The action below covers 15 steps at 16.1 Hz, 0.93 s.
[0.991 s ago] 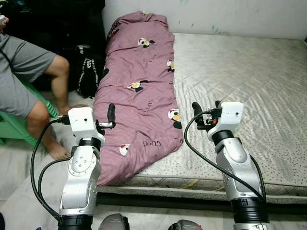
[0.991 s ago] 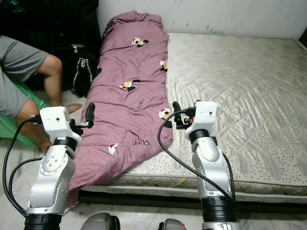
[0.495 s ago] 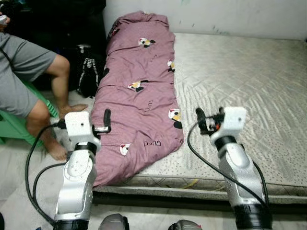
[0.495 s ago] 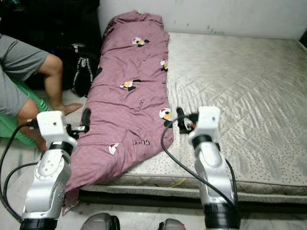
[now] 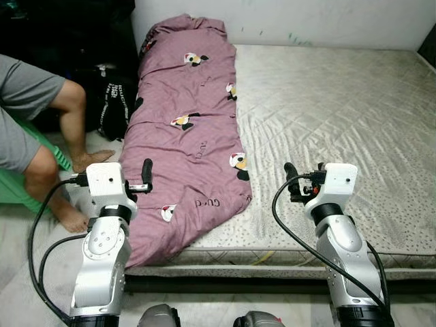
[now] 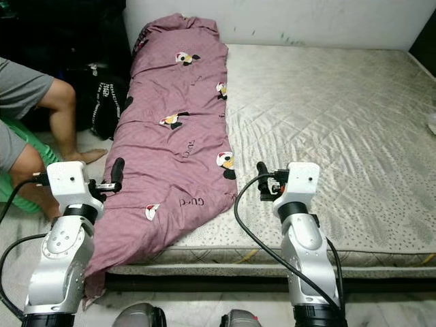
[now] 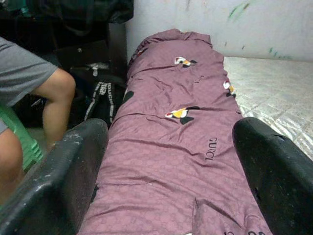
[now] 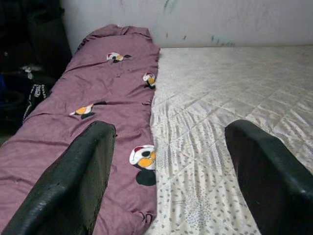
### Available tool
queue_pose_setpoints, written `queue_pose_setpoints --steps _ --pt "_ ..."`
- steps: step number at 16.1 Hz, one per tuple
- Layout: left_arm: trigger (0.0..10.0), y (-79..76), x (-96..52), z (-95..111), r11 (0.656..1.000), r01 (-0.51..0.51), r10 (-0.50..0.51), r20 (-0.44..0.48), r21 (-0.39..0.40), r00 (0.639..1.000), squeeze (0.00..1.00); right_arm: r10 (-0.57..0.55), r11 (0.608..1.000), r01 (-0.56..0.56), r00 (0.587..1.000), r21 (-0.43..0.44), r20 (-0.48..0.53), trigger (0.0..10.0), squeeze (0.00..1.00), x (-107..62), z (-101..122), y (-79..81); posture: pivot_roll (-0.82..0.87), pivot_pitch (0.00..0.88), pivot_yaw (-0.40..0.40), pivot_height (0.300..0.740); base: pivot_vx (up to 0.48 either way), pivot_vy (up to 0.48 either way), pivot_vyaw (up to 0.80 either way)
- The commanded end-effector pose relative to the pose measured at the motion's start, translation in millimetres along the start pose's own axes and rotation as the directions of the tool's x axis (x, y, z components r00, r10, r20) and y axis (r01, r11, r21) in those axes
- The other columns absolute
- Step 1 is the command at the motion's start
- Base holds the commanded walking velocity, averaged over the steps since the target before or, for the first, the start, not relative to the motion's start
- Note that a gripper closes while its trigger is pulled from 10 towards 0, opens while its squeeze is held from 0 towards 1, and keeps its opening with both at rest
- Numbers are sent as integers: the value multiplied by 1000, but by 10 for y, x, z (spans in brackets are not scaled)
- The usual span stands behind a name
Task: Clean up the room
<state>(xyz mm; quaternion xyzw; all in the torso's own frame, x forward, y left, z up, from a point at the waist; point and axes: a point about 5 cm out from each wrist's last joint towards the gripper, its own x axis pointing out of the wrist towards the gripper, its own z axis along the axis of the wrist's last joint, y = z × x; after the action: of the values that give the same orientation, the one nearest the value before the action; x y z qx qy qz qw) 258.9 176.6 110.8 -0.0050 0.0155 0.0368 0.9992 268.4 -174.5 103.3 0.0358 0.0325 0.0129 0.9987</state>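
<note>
1. Judged from the scene, the tidying has barely begun: the long mauve quilted blanket with cartoon patches (image 5: pixel 191 129) lies folded lengthwise along the bed's left side, its near end drooping over the edge, and nothing is held.
2. The left gripper (image 5: pixel 146 176) hovers with its fingers spread apart, empty, just over the blanket's near left edge; the blanket stretches ahead of it and to its right.
3. The right gripper (image 5: pixel 300 184) is likewise spread and empty, above the bare grey stitched mattress (image 5: pixel 340 116), with the blanket's near corner off to its left.
4. The blanket looks soft, limp and creased; the mattress is flat, with a diamond-quilted sheen.
5. A seated person's bare leg (image 5: pixel 71 129) and a black bag (image 5: pixel 112 102) sit left of the left gripper.
</note>
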Motion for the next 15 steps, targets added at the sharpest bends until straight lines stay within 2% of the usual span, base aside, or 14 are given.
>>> queue_pose_setpoints --steps 1,6,11,15 --pt "10000 9 8 83 1000 7 -7 24 -3 1000 0 -14 1000 14 1000 -2 4 10000 0 -24 31 -22 -40 0 -16 740 0 0 -800" --pt "10000 62 -136 -1 1000 -2 2 -30 -15 1000 0 -36 999 36 999 5 -17 10000 0 -112 -9 -45 -55 0 1 740 0 0 -800" --pt "10000 20 -61 47 999 12 -13 -15 -44 1000 0 -16 1000 16 1000 -5 -16 10000 0 -97 2 -22 -52 0 -9 740 0 0 0" --pt "10000 -8 -64 41 999 27 -28 -18 -36 999 0 -12 1000 12 1000 -9 -15 10000 0 -93 11 -21 -55 0 -12 740 0 236 0"
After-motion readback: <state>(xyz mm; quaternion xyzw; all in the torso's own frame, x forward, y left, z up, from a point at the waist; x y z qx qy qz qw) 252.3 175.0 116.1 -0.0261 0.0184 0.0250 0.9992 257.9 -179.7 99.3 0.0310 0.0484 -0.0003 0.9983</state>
